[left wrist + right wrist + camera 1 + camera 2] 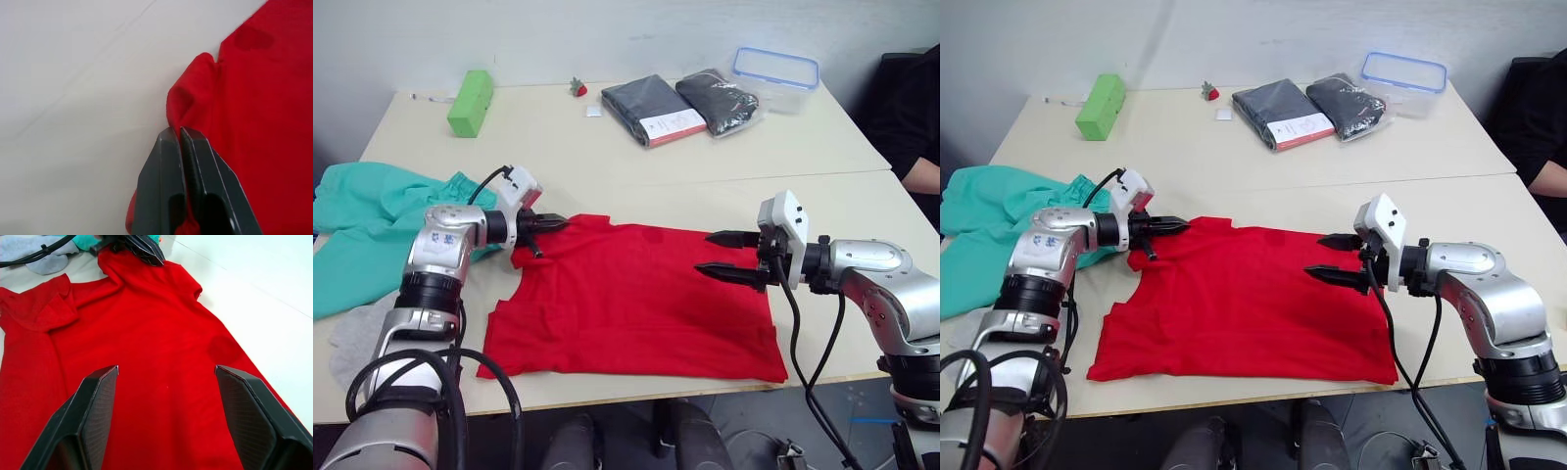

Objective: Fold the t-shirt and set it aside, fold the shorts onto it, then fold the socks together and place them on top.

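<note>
T-shirt [631,304], soft red cotton, is lying flat mid-frame on my table [705,166]. My left gripper [548,224] is pinching its upper-left edge; my right gripper [729,255] is hovering spread wide. Teal shorts [362,225] are bunching at left, cropped.

The t-shirt [631,305] lies flat on the near table [862,211], centre. The shorts [372,220] sit at its 9 o'clock, overhanging the edge, with the socks [357,338] at 8 o'clock just beside them. On the far table, a block [471,102] lies at 11 o'clock, packaged garments [680,106] at 1 o'clock, and a box [775,76] beyond them.
</note>
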`<control>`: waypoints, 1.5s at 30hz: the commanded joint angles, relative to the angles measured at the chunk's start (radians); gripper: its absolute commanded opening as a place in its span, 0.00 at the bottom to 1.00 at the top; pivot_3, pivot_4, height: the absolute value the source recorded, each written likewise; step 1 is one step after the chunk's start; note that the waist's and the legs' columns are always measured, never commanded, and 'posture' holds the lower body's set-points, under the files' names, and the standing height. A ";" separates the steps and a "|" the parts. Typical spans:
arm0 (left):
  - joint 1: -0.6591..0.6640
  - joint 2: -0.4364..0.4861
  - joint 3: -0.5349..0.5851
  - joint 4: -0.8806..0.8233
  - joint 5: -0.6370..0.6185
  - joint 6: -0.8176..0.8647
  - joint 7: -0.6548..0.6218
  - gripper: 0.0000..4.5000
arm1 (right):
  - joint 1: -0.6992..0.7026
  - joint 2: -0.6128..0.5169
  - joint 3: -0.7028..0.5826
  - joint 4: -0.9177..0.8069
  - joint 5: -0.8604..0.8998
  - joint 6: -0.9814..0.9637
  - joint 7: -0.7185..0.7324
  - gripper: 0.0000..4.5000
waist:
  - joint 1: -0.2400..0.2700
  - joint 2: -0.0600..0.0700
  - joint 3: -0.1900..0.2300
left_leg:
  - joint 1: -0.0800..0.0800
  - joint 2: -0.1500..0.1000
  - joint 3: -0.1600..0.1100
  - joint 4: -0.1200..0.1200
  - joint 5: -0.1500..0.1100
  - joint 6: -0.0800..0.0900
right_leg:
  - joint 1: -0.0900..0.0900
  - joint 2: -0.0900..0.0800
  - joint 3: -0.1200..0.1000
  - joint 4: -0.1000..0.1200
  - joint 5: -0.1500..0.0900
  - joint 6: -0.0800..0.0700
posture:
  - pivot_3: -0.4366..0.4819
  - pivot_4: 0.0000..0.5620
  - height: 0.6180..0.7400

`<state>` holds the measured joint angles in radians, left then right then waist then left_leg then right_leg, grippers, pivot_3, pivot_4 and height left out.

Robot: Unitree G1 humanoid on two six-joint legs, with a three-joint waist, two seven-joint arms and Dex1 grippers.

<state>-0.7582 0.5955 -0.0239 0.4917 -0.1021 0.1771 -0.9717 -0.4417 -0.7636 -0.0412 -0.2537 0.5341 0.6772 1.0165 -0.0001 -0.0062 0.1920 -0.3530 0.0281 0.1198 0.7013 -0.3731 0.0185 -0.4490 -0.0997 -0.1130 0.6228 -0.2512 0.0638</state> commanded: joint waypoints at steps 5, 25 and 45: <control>0.202 0.026 0.007 -0.232 0.130 -0.569 0.156 0.00 | 0.006 -0.005 0.004 -0.025 0.004 -0.019 0.005 0.71 | 0.000 0.000 0.000 | 0.000 0.000 0.000 0.000 0.000 0.000 | 0.000 -0.003 0.000 -0.001 0.000 0.000 | 0.48 0.27 1.00; 0.475 0.162 -0.067 -0.393 0.051 -0.506 0.095 0.37 | -0.029 0.010 0.041 0.024 -0.020 -0.047 0.011 0.71 | -0.002 0.000 0.000 | 0.000 0.001 0.000 -0.001 -0.001 0.003 | 0.000 -0.005 -0.004 -0.001 0.000 0.000 | 0.48 0.27 1.00; 0.209 0.127 0.149 -0.456 -0.633 0.990 0.159 0.50 | 0.019 0.019 0.018 -0.030 -0.011 -0.027 -0.031 0.71 | -0.001 0.000 0.000 | 0.000 0.001 -0.002 0.000 -0.001 0.002 | 0.003 0.003 0.002 -0.002 0.000 0.000 | 0.48 0.27 1.00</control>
<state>-0.5327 0.7177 0.1074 0.0483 -0.7058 1.1370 -0.8088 -0.4200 -0.7409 0.0030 -0.2368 0.5067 0.6560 0.9891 -0.0012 -0.0063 0.1919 -0.3526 0.0286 0.1176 0.7011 -0.3739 0.0201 -0.4465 -0.0968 -0.1111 0.6209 -0.2510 0.0634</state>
